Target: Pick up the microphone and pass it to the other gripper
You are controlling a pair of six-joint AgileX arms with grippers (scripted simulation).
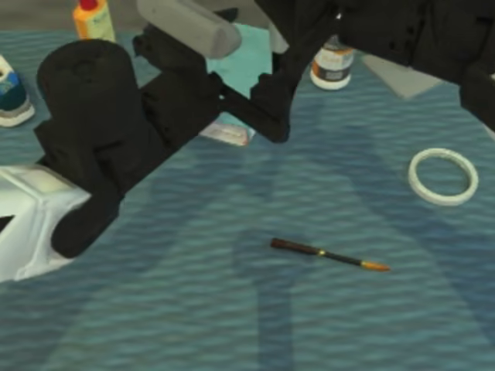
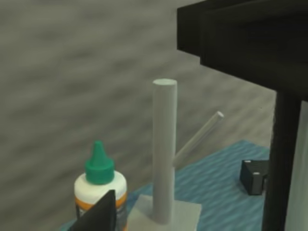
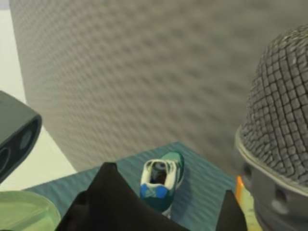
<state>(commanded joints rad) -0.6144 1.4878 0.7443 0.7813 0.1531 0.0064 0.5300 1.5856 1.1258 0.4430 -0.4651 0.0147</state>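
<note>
From above, two bulky black arms are meeting over the far middle of the blue table (image 1: pixel 232 325). The left gripper (image 1: pixel 267 124) is reaching toward the right arm, which is coming in from the upper right. The microphone cannot be made out here; the arms are hiding it, and I cannot tell how either set of jaws stands. A paintbrush (image 1: pixel 329 254) is lying near the centre, a white tape ring (image 1: pixel 443 176) to the right, a shoe (image 1: pixel 11 97) at the left edge, and a jar (image 1: pixel 332 66) and an orange bottle (image 1: pixel 93 19) at the far side. No label writing is readable.

The left wrist view is looking past a black fingertip at a green-capped bottle (image 2: pixel 100 185) and a grey branched stand (image 2: pixel 164 149). The label is too blurred to read.

In the right wrist view, the microphone (image 3: pixel 279 125) is filling the frame's edge, its mesh head very near the camera, beside the right gripper (image 3: pixel 163 202). It is probably held, though the grip itself is hidden.

Judging the risk: if one gripper lets go before the other is clamping firmly, the microphone could be dropping onto the table. The crowded arms could also be colliding.
</note>
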